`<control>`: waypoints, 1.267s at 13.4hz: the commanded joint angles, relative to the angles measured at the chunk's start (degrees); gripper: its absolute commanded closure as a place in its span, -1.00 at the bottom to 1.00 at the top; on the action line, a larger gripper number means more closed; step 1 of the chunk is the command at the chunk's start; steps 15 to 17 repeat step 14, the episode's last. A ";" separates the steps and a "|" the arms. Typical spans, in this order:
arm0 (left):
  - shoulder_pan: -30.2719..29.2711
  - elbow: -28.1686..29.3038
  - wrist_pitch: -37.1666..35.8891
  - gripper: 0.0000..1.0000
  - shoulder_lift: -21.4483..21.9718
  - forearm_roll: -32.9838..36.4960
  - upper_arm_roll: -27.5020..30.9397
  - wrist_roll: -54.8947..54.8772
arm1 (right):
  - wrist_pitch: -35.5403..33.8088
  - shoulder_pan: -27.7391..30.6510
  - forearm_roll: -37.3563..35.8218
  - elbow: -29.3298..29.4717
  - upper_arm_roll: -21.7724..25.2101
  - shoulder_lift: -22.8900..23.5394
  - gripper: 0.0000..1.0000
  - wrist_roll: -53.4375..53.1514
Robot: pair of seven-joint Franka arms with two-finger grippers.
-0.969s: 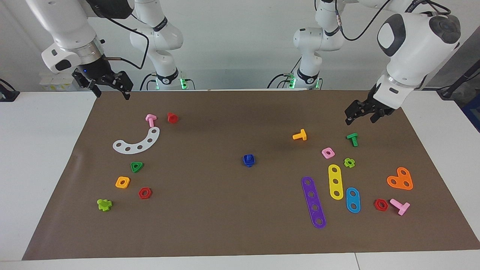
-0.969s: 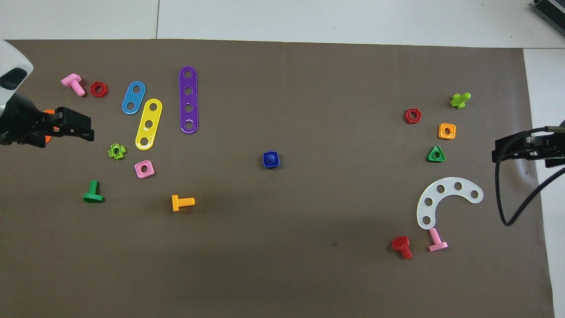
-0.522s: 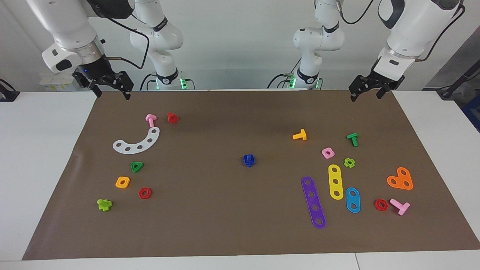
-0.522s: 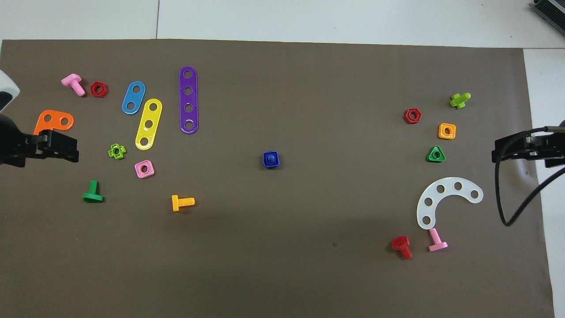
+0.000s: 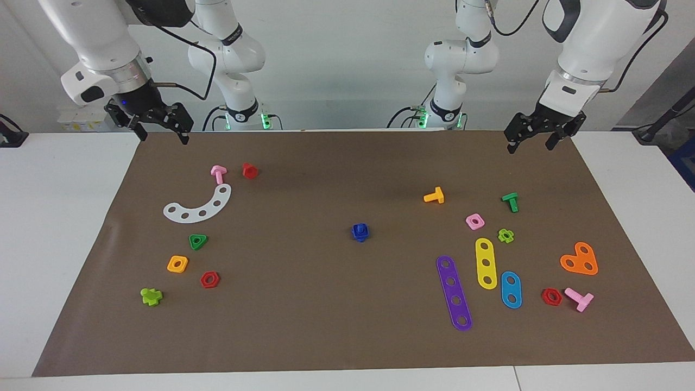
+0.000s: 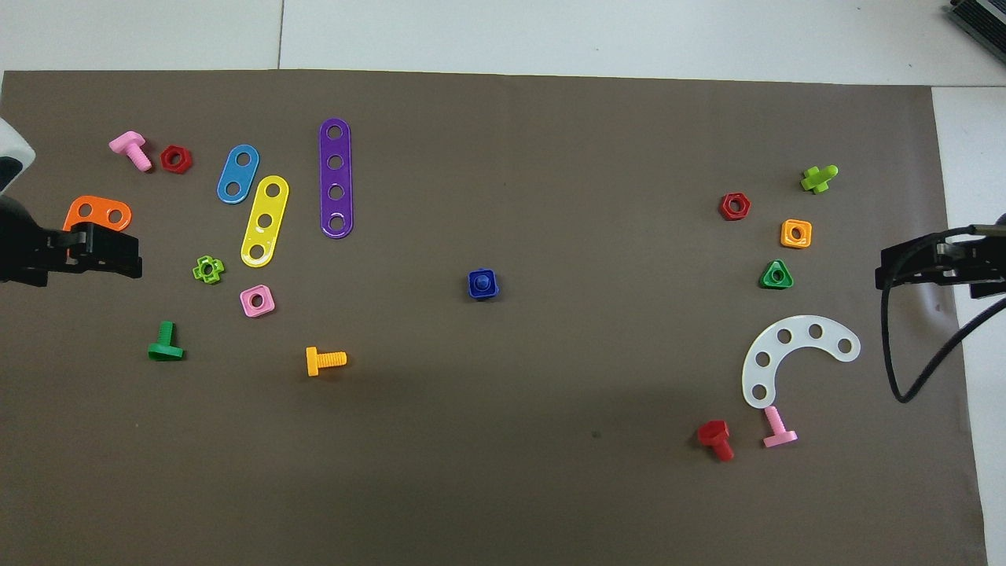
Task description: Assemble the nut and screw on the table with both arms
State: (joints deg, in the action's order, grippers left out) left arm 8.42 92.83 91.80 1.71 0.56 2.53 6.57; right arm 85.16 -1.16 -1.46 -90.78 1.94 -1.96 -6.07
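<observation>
Dark-blue plastic marks the joined piece at the middle of the brown mat: the nut (image 5: pixel 360 234) lies flat with the screw (image 5: pixel 359 229) seated in it, so by the look of things the assembly is already done and both arms are pulled away. The main risk from here is a needless return: if either gripper swept low over the mat it could knock the small pair apart or push it among the loose parts. The pair is light and sits free on the surface (image 5: pixel 65 228), so a slight bump would shift it.

Well apart from the pair, the left gripper (image 5: pixel 537 136) hangs with its fingers spread wide and empty, above the mat's edge nearest the robots at the left arm's end, with the green screw (image 5: pixel 510 201) the closest part beneath it. At the right arm's end, the right gripper (image 5: pixel 160 127) hangs over the matching corner, also wide and empty, with the pink screw (image 5: pixel 218 174) and the white curved strip (image 5: pixel 198 207) closest to it.
</observation>
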 commanded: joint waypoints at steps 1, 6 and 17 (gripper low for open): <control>-0.06 0.95 1.98 -1.00 0.22 1.11 0.29 -0.24 | -0.52 0.28 0.31 -1.16 -0.27 -1.29 -1.00 -0.08; -6.74 1.04 1.89 -1.00 0.31 1.11 -6.73 -0.67 | -0.52 0.28 0.31 -1.16 -0.27 -1.29 -1.00 0.01; -7.54 2.01 1.10 -1.00 0.92 -1.17 -8.24 -2.43 | -0.52 0.28 0.31 -1.16 -0.27 -1.29 -1.00 0.01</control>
